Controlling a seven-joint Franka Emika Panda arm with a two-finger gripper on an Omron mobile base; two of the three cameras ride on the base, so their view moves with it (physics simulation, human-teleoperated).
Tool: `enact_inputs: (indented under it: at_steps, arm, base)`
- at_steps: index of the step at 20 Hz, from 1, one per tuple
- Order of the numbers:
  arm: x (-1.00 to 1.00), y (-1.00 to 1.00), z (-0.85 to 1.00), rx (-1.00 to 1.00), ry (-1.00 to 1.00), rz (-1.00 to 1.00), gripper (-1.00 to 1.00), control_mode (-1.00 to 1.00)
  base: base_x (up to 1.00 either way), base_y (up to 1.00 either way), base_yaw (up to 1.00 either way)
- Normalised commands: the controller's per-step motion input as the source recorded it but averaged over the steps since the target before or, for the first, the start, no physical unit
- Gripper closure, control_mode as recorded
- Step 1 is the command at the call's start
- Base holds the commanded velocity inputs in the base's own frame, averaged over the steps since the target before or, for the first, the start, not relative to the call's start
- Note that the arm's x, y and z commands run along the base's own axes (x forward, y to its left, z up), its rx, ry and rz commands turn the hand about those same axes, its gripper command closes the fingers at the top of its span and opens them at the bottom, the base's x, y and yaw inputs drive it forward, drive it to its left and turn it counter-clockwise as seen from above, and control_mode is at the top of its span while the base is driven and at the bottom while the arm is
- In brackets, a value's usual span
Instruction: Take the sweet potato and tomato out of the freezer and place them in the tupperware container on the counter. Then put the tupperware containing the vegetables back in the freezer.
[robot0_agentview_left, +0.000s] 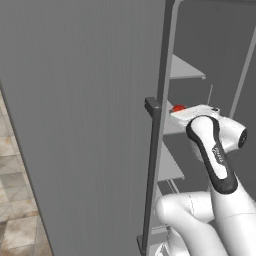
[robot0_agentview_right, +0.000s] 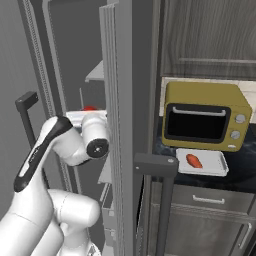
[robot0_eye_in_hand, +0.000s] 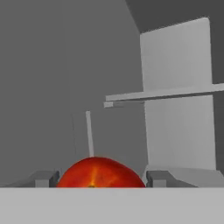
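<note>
A: Two fingertips (robot0_eye_in_hand: 43, 178) are closed in on either side of the tomato (robot0_eye_in_hand: 99, 172) in your hand view, so you are pinching it. Both tips are touching the skin.

B: Where is it?

A: You are reaching onto a pale inner shelf (robot0_agentview_left: 175, 123) of the open freezer (robot0_agentview_left: 75, 125), and the tomato is held there between the tips. Farther off, the sweet potato (robot0_agentview_right: 193, 160) is already lying in the tupperware container (robot0_agentview_right: 218, 162) on the bench (robot0_agentview_right: 240, 170), just in front of the microwave (robot0_agentview_right: 206, 116).

B: What are you worrying about?

A: A round thing tends to roll. If you are gripping off-centre, you are likely squeezing it backwards, deeper into the freezer. Withdrawing carelessly, you are risking a knock against the door edge (robot0_agentview_left: 161, 100).
</note>
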Motion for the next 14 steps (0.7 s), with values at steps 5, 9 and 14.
enact_inputs:
  at_steps: [5, 9, 14]
  arm:
    - [-0.81, 0.00, 0.67, 0.00, 0.00, -0.03, 1.00, -1.00]
    - [-0.81, 0.00, 0.59, 0.01, 0.07, -0.03, 1.00, -1.00]
    - [-0.74, 0.00, 0.57, 0.07, 0.18, -0.06, 1.00, -1.00]
  base:
    - [0.00, 0.00, 0.00]
    - [0.00, 0.00, 0.00]
    - [0.00, 0.00, 0.00]
